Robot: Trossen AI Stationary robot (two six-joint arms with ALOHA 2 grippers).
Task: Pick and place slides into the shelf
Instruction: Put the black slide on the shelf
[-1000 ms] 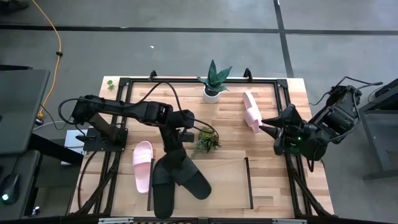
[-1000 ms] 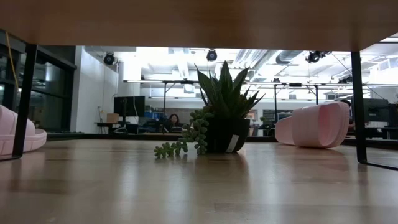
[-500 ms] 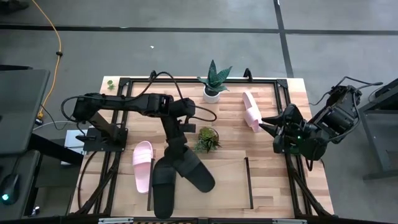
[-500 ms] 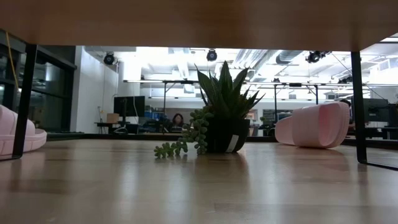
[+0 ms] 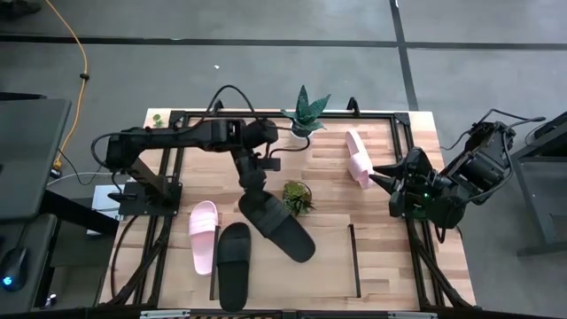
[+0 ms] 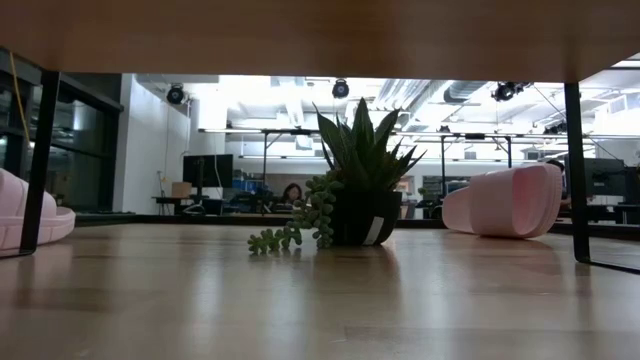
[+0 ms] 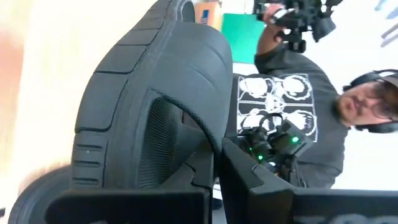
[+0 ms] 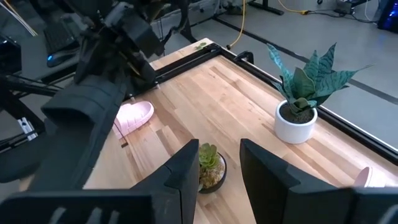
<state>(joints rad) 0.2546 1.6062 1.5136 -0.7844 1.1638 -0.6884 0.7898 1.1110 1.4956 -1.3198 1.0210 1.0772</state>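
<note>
My left gripper point(image 5: 252, 182) is clamped shut on a black slide point(image 5: 282, 232), pinching its toe end; the slide hangs tilted in the air just beside the small trailing plant point(image 5: 297, 197), heel over the shelf point(image 5: 337, 257). Second black slide point(image 5: 234, 266) lies flat on the shelf, farther from that plant, a pink slide point(image 5: 203, 235) beside it at the shelf's side panel. The other pink slide point(image 5: 357, 158) lies well past the plant, near the white-potted plant point(image 5: 304, 120). Bare shelf board beside the lifted slide. My right gripper point(image 5: 383, 176) waits near that far pink slide, fingers point(image 8: 186, 168) apart, gripping nothing.
</note>
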